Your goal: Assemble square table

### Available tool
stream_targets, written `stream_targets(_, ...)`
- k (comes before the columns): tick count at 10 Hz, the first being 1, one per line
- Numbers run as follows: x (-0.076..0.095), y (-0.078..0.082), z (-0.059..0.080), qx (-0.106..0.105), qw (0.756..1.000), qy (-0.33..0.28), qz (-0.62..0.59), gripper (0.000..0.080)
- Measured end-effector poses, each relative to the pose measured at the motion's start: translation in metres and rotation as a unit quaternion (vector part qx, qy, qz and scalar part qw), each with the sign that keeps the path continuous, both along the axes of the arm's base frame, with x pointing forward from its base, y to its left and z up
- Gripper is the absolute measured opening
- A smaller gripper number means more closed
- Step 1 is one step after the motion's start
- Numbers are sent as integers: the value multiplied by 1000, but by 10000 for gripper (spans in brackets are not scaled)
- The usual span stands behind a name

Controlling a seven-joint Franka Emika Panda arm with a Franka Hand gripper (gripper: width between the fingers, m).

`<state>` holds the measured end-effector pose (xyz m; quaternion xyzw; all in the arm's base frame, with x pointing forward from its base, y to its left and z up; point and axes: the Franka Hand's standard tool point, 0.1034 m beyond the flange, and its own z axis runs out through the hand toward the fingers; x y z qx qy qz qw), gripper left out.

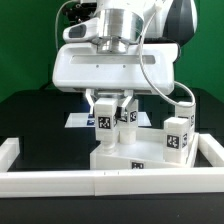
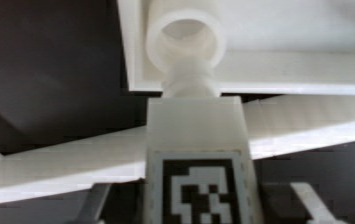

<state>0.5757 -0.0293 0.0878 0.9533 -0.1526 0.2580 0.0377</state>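
From the exterior view, the gripper (image 1: 114, 104) hangs at the centre — its fingers closed around a white tagged leg (image 1: 103, 117) held upright over the square panel (image 1: 128, 158). A second leg (image 1: 127, 115) stands just beside at three o'clock, and a third leg (image 1: 177, 136) rises toward four o'clock. The low white wall (image 1: 60, 180) runs along six o'clock, and the marker board (image 1: 76, 120) lies behind the gripper.

Seen from the wrist, the held leg (image 2: 195, 120) fills the centre — tag toward six o'clock, the panel (image 2: 289, 50) behind it.

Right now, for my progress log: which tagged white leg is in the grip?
The leftmost leg in the exterior view, between the fingers; the middle leg and right leg stand free.
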Motion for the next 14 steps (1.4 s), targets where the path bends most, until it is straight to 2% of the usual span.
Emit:
stream_targets(11,-3,2,-1,0,1000,2,2,290)
stream_targets(14,-12,7,-2,-1,1000,-2,-4,290)
